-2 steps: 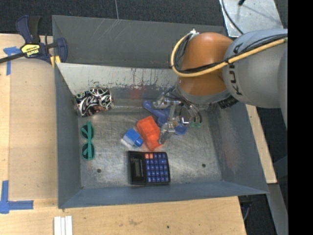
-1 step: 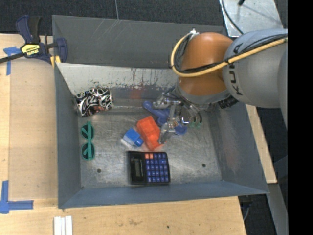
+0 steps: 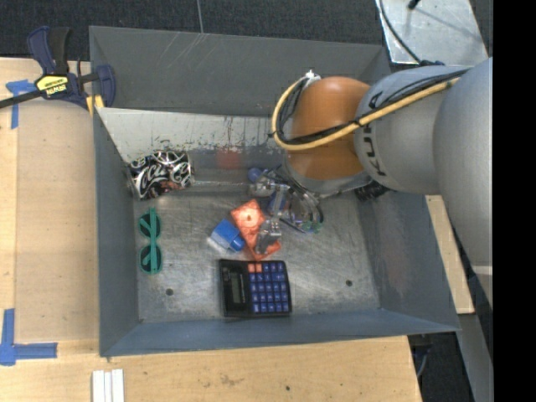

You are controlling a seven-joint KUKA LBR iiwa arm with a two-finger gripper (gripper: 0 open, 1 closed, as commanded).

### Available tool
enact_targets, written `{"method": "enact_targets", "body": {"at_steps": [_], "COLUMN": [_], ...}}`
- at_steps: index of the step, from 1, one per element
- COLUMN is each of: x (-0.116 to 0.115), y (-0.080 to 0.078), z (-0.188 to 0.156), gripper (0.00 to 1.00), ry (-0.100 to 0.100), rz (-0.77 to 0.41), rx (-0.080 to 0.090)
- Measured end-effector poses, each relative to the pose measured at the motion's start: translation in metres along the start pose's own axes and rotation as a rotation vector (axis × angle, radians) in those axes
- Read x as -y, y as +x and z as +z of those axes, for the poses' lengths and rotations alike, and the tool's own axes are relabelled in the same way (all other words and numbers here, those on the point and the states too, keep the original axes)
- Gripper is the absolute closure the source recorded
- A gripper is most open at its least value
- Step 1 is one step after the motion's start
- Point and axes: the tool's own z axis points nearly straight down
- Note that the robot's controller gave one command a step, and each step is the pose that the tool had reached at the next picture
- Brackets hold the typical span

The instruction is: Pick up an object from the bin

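Just beyond the calculator [image 3: 255, 287], on the bin's [image 3: 335, 258] scratched grey floor: gripper [image 3: 272, 224] low at a small orange object [image 3: 247, 216], blue object [image 3: 226, 238] just beside. Grip wide or narrow: impossible to tell.

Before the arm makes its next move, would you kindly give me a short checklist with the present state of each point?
1. Gripper is down inside the bin, near its middle: ok.
2. A candidate is within reach: the small orange thing and the blue thing lie right beside the gripper: ok.
3. Something is already held: cannot tell.
4. Clearance from the dark calculator, lying flat just in front of the gripper: close, whether touching cannot tell.
5. Green toy glasses and the black-and-white patterned thing lie well off to the left, out of the way: ok.
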Motion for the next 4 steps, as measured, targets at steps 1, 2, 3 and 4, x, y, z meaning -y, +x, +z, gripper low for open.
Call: {"method": "enact_targets", "body": {"at_steps": [1,2,3,4], "x": [0.01,-0.008,-0.008,-0.016], "y": [-0.002,0.058,0.058,0.084], "z": [0.006,0.008,0.008,-0.123], "gripper": [0.0,1.0,1.0,1.0], "ry": [-0.004,-0.01,-0.01,0.002], "rz": [0.017,0.226,0.227,0.249], "rx": [0.0,0.026,0.025,-0.007]}}
